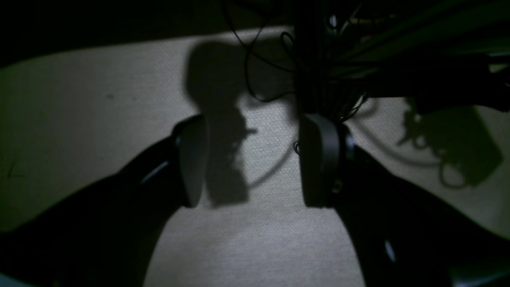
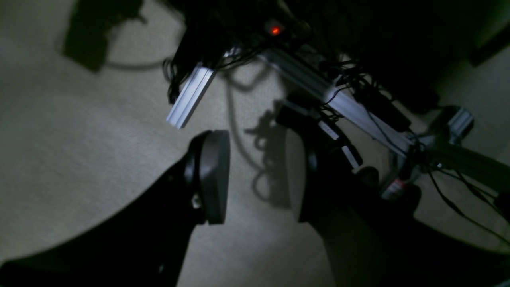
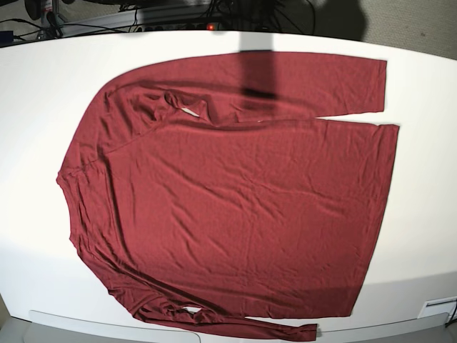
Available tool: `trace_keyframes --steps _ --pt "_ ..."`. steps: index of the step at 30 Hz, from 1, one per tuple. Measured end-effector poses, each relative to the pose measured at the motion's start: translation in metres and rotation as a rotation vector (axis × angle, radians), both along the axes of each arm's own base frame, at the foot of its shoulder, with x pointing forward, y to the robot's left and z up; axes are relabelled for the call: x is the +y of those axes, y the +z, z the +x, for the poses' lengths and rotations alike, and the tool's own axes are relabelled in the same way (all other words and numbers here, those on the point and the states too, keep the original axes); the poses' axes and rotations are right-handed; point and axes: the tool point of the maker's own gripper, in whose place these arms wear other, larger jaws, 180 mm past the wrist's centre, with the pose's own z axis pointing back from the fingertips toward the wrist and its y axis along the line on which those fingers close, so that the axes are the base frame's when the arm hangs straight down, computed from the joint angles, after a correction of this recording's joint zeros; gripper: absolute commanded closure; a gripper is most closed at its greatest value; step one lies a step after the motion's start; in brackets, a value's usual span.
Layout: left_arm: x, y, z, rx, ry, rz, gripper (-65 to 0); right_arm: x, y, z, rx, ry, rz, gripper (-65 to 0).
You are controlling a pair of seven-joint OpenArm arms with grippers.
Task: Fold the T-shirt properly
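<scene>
The T-shirt (image 3: 235,200) is dark red with long sleeves and lies spread flat on the white table (image 3: 43,86) in the base view, collar to the left and hem to the right. One sleeve runs along the top edge, the other along the bottom edge. Neither arm appears in the base view. In the left wrist view my left gripper (image 1: 255,163) hangs open over beige carpet with nothing between its fingers. My right gripper (image 2: 257,177) also stands open and empty above the carpet. No cloth shows in either wrist view.
Cables and a power strip (image 3: 178,21) lie beyond the table's far edge. Aluminium frame bars (image 2: 191,95), tangled cables (image 2: 358,99) and a small red light (image 2: 275,30) sit ahead of the right gripper. A white object (image 3: 439,307) is at the table's near right corner.
</scene>
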Motion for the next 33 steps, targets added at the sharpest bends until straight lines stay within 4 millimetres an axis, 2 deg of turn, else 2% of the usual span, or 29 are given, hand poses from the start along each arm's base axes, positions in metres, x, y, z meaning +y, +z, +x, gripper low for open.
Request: trace_keyframes --steps 3,7,10,15,21,26,33 --pt "-0.003 0.014 0.007 -0.033 -0.027 -0.002 -35.6 0.010 0.007 0.017 -0.053 0.015 0.021 -24.6" --pt "-0.007 0.036 0.036 -0.130 -0.054 0.001 -35.6 0.017 0.015 0.039 -0.122 0.004 0.024 -24.6" --pt "-0.007 0.047 0.050 -0.178 -0.060 0.032 -35.6 0.024 0.021 0.054 -0.164 0.002 0.042 -24.6" --pt "-0.002 0.070 0.084 -0.291 -0.056 0.087 -35.6 0.038 0.034 0.076 -0.247 0.071 0.053 -24.6" --pt "-0.004 0.077 0.092 -0.312 -0.066 0.090 -35.6 0.042 0.054 0.112 -0.377 0.030 0.033 -24.6" --pt "-0.006 0.084 0.099 -0.337 -0.071 0.088 -35.6 0.055 0.072 0.134 -0.446 0.021 0.070 -24.6" --pt "-0.005 0.097 0.107 -0.373 -0.068 0.117 -35.6 0.065 0.106 0.172 -0.593 -0.011 0.081 -24.6"
